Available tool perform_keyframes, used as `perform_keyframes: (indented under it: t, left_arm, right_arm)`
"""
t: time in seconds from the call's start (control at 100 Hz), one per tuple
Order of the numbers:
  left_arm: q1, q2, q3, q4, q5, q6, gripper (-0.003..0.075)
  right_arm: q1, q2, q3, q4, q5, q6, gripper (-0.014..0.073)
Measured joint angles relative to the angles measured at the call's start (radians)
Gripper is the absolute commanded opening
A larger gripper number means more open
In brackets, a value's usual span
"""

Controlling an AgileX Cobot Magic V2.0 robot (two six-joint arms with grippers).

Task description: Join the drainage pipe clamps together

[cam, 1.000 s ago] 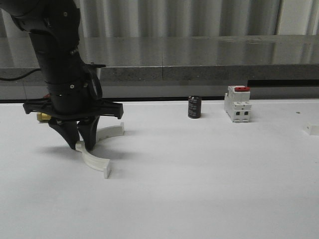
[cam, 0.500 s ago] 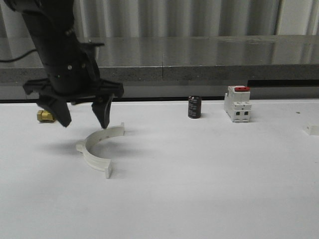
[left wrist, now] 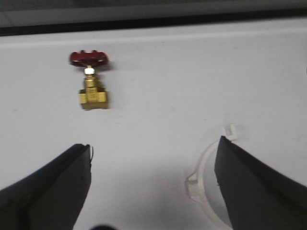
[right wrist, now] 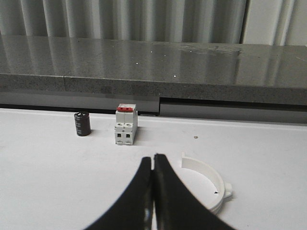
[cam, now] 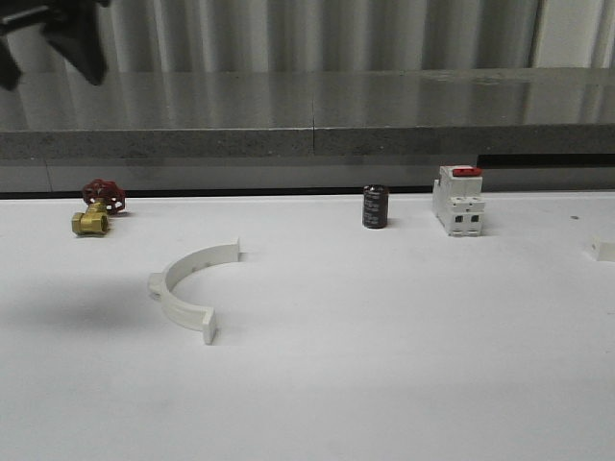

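The left claw hung well above the white bench, its two dark fingers spread wide apart with nothing between them; in the front view its tips showed high in the corner, clear of everything on the bench. One white half-ring clamp lay flat on the bench below that claw, and in the left wrist view its curve sat just inside one finger and was partly hidden behind it, a small end tab sticking out past the fingertip. Beyond the open fingers, further out from the claw, a brass valve with a red handwheel lay on its side, well apart from the half-ring. The right claw had its fingers pressed together tip to tip, gripping nothing. The second half-ring clamp lay flat on the bench well below those closed fingertips, apparently not touching them, though the fingers covered its near end. Ahead of the right claw stood a white switch block with a red top and, beside it, a small dark cylinder, both upright near the bench's back edge. The two half-rings lay well apart.
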Motion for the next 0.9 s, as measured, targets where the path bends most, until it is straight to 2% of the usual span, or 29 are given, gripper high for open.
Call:
perform_keyframes:
  t: [0.22,0.55,0.74,0.9]
  left_arm:
    - [0.125,-0.292,0.260,0.004,-0.103,0.000,0.0496]
    - [0.146,-0.724,0.597,0.004,-0.155,0.000,0.0393]
    - [0.146,-0.928,0.707,0.004,-0.145,0.000,0.0294]
    - [0.146,-1.020,0.764,0.004,-0.113,0.023,0.0143]
  right_arm:
    - [0.000,0.000,0.000,0.000,0.000,0.000,-0.0067]
    - [0.000,0.000,0.000,0.000,0.000,0.000,-0.0067]
    - [0.000,0.000,0.000,0.000,0.000,0.000,-0.0067]
    - [0.000,0.000,0.000,0.000,0.000,0.000,-0.0067]
